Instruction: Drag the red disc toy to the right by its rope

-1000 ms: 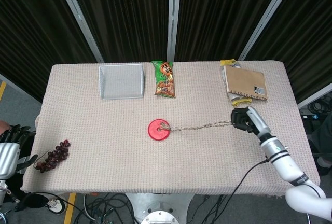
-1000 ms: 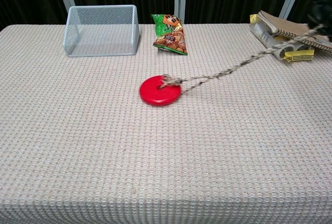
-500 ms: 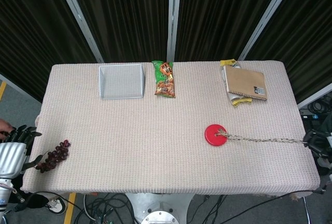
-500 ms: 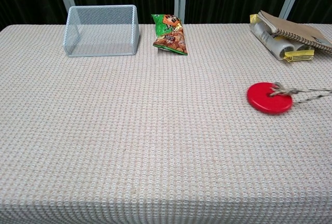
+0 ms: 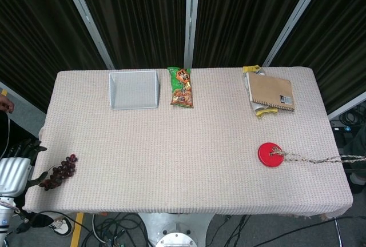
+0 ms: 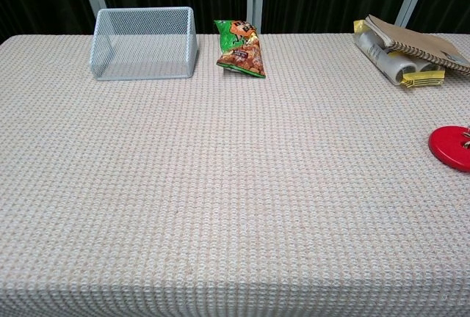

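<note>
**Disc close to the right edge — rope running out of sight**

The right hand shows in neither view, so I cannot tell whether it grips the rope or has let go. The left hand [image 5: 14, 170] sits off the desk's left edge, low and idle; it holds nothing, fingers apart as far as the head view shows.

The rope [image 5: 320, 159] runs fairly straight from the disc [image 5: 270, 154] rightward, over the desk [image 5: 143, 161] edge and out of frame. That line suggests some tension, though its far end is hidden. The disc lies flat on the right part of the desk, in front of the notebook [image 5: 270, 91] and well apart from it. In the chest view the disc [image 6: 451, 147] is cut by the right border.

Risks, as I judge them:
- A further pull along the same line could take the disc off the right edge — there is not much cloth left beyond it.
- The rope runs straight out above the edge; an upward pull could tip the disc on its rim, or make it jerk rather than slide.
- If the grip is lost, the hanging rope's weight may creep the disc onward.

The basket [image 5: 134, 90], snack bag [image 5: 182, 87] and grapes [image 5: 59, 171] lie far from the path and are no hazard.
</note>
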